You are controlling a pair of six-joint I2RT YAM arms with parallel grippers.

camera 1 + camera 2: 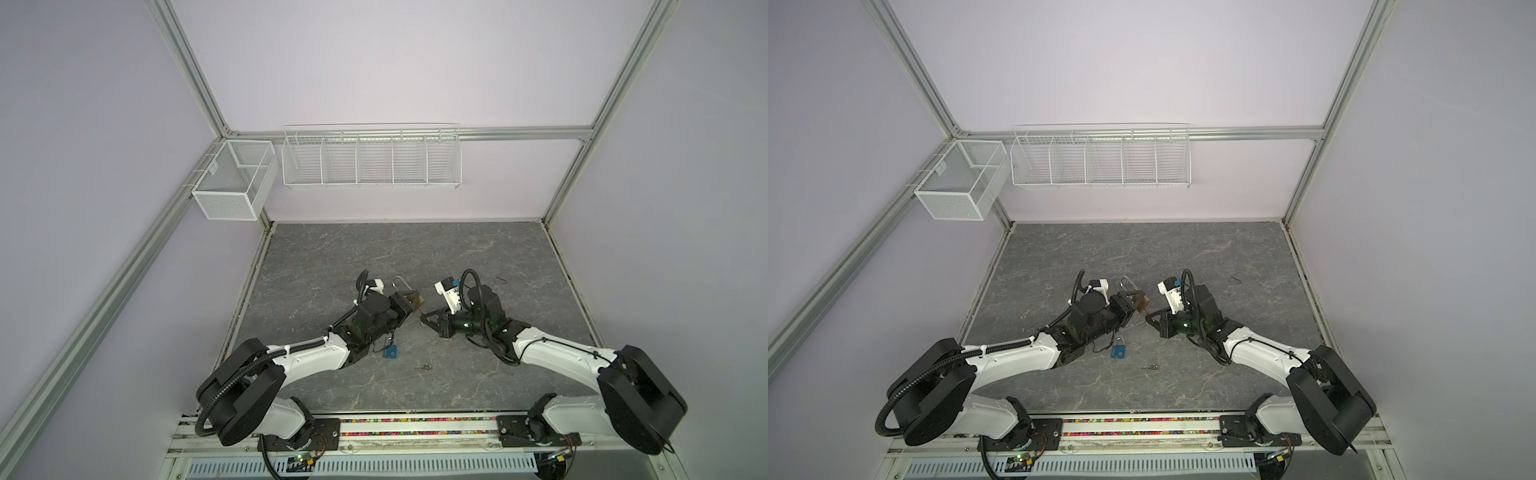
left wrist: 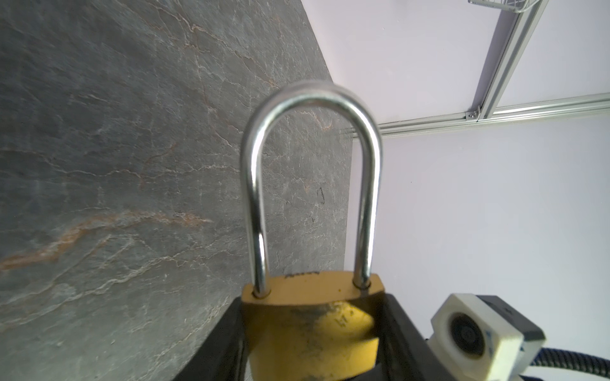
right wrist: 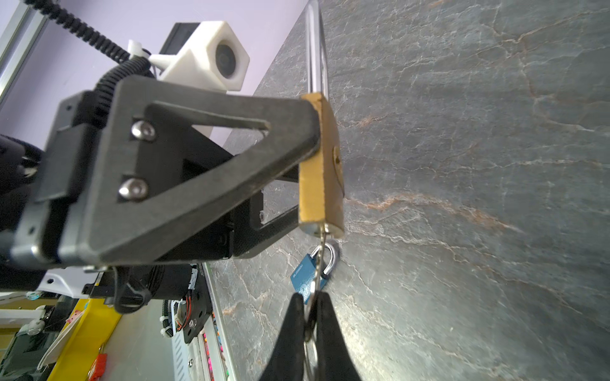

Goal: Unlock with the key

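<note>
Nearest the viewer: mounting rail (image 1: 415,428) along the table's front edge, carrying both arm bases.

Left arm (image 1: 307,357): rises from the front-left base, elbow folded back, white forearm angled in toward mid-table, wrist low.

Right arm (image 1: 557,353): mirrored pose from the front-right base. The two grippers meet almost tip to tip near the table's middle.

Table (image 1: 374,253): dark grey stone-patterned slab with pale and rust-coloured veins. On it, near the left wrist, blue padlock (image 1: 390,352), lying flat. Toward the front from it, loose key (image 1: 424,367), small, detail unclear.

Room: lilac walls, aluminium frame posts. Mesh basket (image 1: 232,178) hangs in the far-left corner. Wire rack (image 1: 370,160), five compartments, hangs on the back wall beside it.

Left gripper (image 1: 405,305): jaws about half apart, clamped on brass padlock (image 2: 313,330), its body wedged between the two fingers and held off the table. Long steel shackle (image 2: 310,99) has both legs seated in the body and points toward the back wall.

Right gripper (image 3: 310,306): fingers pinched tight on key (image 3: 318,264). The blade meets the keyway in the brass padlock's end face, opposite the shackle. How deep it sits cannot be told.
</note>
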